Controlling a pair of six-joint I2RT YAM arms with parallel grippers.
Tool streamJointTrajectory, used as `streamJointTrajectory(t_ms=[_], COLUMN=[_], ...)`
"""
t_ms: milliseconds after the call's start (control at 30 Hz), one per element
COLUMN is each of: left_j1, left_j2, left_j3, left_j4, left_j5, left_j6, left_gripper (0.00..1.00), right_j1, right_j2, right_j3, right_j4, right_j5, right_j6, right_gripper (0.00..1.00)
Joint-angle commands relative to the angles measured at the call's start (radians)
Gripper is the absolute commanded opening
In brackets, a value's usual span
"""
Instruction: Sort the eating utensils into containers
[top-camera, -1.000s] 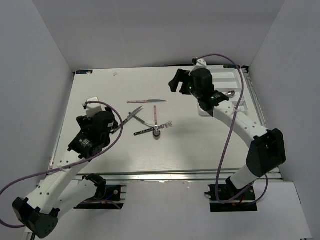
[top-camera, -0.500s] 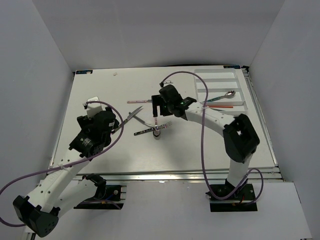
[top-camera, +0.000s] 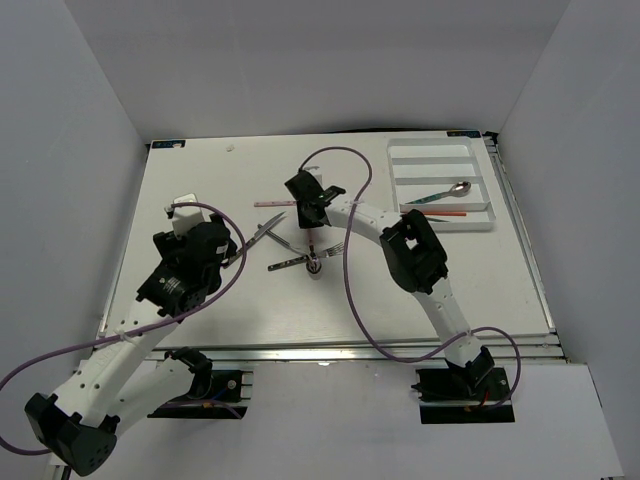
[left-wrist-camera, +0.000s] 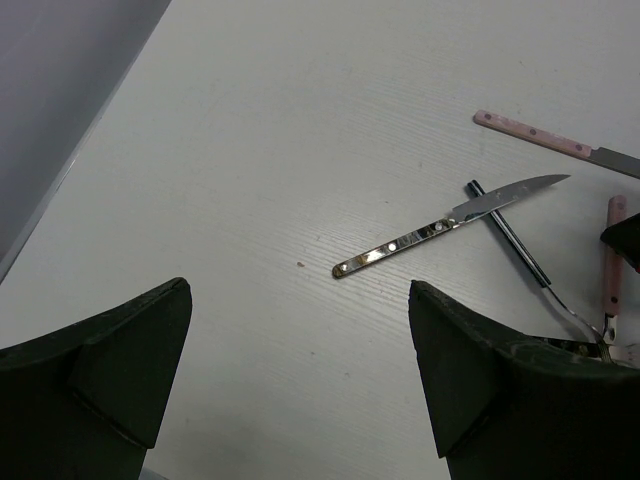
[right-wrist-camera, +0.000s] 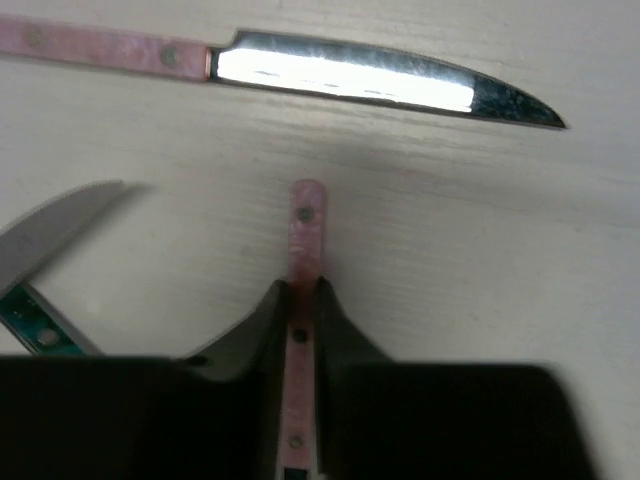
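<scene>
Grey walls box in the white counter (top-camera: 430, 280), where a pink-handled utensil (right-wrist-camera: 305, 235) lies with its long axis up and down the right wrist frame, its free end pointing at a pink-handled knife (right-wrist-camera: 340, 80) lying crosswise just beyond. Bare counter spreads lower right in the top view, with the white tray (top-camera: 392, 180) at upper right. The right claw (right-wrist-camera: 300, 300) is clenched on that handle, and the left claw (left-wrist-camera: 300, 370) hangs released at the left.

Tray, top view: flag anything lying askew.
The spoon lies slanted in the white tray, not along its dividers like the orange stick next to it; it may rest across a divider. Nothing looks spilled or damaged.
</scene>
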Motion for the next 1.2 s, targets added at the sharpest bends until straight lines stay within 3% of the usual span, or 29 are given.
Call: streamJointTrajectory(t_ms=[0, 200, 333, 467, 600, 867, 1033, 1167], left_j1=[0.000, 0.000, 0.000, 0.000, 0.000, 0.000, 0.000, 0.000], left_j2=[-0.021, -0.028, -0.032, -0.037, -0.037, -0.020, -0.014, -0.012], left_j3=[0.002, 0.000, 0.000, -0.001, -0.001, 0.000, 0.000, 0.000], left_j4=[0.001, 0.004, 0.004, 0.003, 0.003, 0.001, 0.001, 0.001], left_j5=[0.009, 0.016, 0.013, 0.010, 0.008, 0.006, 0.003, 0.002], left_j6=[0.007, 0.011, 0.011, 0.010, 0.008, 0.008, 0.007, 0.005], left_gripper=[0.98, 0.98, 0.98, 0.98, 0.98, 0.98, 0.98, 0.98], right_j1=[-0.004, -0.012, -0.012, -0.009, -0.007, 0.005, 0.004, -0.030], right_j2=[0.026, -0.009, -0.095, -0.268, -0.442, -0.638, -0.654, -0.635], right_j3=[0.008, 0.008, -0.016, -0.128, -0.381, -0.610, -0.627, -0.555], right_j4=[-0.068, -0.048, 0.067, 0.263, 0.603, 0.921, 0.976, 0.890], right_j5=[0.018, 0.012, -0.019, 0.018, 0.058, 0.095, 0.200, 0.416], right_j6=[0.028, 0.020, -0.043, -0.113, -0.182, -0.371, -0.466, -0.424], right_gripper=[0.01, 0.00, 0.00, 0.00, 0.00, 0.00, 0.00, 0.00])
